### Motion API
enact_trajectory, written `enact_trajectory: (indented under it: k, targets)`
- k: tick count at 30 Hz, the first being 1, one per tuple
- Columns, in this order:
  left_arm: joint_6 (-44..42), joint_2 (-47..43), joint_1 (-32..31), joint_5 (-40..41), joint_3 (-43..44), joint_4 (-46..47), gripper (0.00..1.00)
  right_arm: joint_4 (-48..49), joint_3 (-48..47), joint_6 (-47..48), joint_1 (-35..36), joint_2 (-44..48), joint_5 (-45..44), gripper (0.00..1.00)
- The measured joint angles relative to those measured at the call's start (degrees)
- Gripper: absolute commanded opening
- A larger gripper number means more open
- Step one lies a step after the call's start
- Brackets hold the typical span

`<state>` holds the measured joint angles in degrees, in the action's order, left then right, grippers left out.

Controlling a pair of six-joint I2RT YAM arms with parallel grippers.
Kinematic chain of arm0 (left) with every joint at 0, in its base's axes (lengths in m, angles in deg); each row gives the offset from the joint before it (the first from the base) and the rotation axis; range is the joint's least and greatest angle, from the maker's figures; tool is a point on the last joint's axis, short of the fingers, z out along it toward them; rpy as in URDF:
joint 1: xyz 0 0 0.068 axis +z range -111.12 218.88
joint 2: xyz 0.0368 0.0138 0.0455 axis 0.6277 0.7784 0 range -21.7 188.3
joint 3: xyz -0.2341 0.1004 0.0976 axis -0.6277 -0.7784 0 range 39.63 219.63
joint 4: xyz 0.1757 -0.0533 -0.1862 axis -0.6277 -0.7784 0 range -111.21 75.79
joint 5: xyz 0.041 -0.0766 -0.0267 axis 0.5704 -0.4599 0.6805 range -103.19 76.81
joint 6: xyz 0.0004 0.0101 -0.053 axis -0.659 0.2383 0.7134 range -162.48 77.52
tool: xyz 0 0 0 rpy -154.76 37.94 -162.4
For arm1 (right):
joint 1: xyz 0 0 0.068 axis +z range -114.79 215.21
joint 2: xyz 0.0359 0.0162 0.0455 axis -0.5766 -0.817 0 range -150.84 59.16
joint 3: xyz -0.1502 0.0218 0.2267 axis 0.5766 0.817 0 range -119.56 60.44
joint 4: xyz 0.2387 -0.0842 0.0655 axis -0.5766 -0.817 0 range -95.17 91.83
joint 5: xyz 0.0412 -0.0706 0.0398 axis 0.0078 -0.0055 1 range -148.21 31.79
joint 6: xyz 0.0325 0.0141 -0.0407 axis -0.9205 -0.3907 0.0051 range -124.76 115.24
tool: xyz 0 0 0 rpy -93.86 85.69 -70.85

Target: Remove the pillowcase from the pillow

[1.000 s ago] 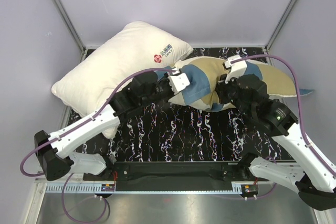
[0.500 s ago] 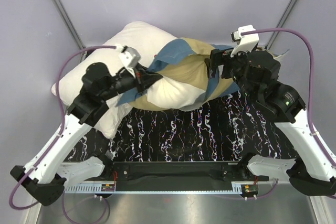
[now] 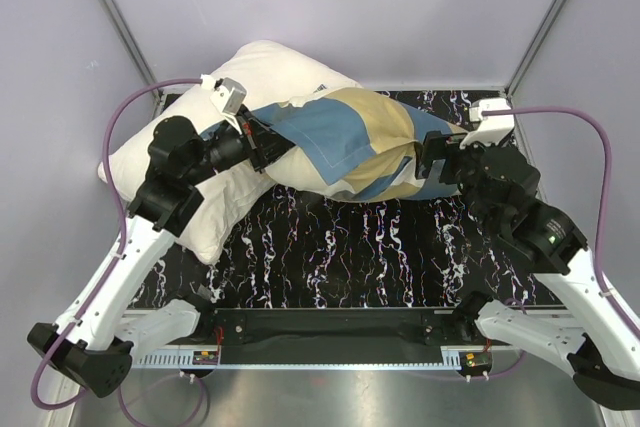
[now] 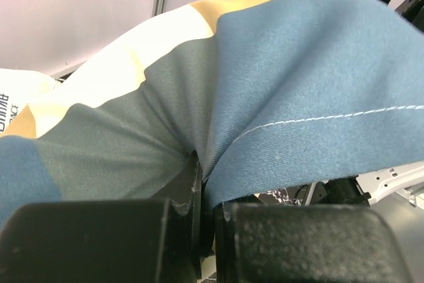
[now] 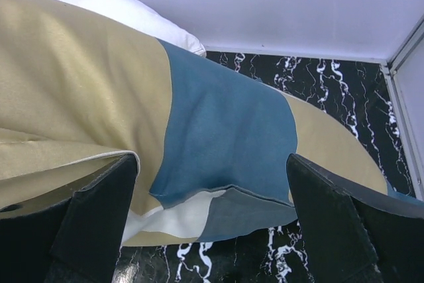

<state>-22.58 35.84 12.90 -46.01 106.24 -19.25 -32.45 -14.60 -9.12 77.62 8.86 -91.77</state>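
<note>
The checked pillowcase [image 3: 345, 142] in teal, tan and cream is held up empty above the table. Its left end is held up above a white pillow. The pillow of the task lies outside it, at the left. My left gripper [image 3: 262, 143] is shut on a fold of blue fabric at the case's left end. In the left wrist view that gripper [image 4: 207, 187] pinches the pillowcase [image 4: 298, 97] tightly. My right gripper [image 3: 425, 162] stands open at the case's right end. In its wrist view the wide fingers [image 5: 99, 217] flank the pillowcase [image 5: 225, 130] without gripping it.
A large white pillow [image 3: 195, 202] lies at the back left, partly under the case and my left arm. The black marbled tabletop [image 3: 350, 257] spreads in front. Pale walls and metal posts [image 3: 120, 22] enclose the sides and back.
The right gripper has opened, let go of the case and risen, then lowered a little at its right end. The left gripper has pulled the case's left end up and to the left, then lowered a little.
</note>
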Motion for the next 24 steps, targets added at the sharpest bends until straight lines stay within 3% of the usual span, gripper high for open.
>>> enact_trajectory:
  k: [8, 16, 24]
  targets:
    - [1.57, 0.07, 4.46, 0.66, 2.49, -5.05, 0.0, -1.11, 7.56, -3.41, -1.57, 7.87, -6.03, 1.0]
    - [11.47, 1.51, 14.05, -1.53, 5.6, -3.91, 0.0, -4.57, 12.87, -7.02, -1.7, 10.14, -7.65, 1.0]
    - [23.23, 14.12, 18.27, -7.39, 26.1, -1.31, 0.0, -4.59, 19.17, -8.15, -1.7, 11.67, -2.21, 1.0]
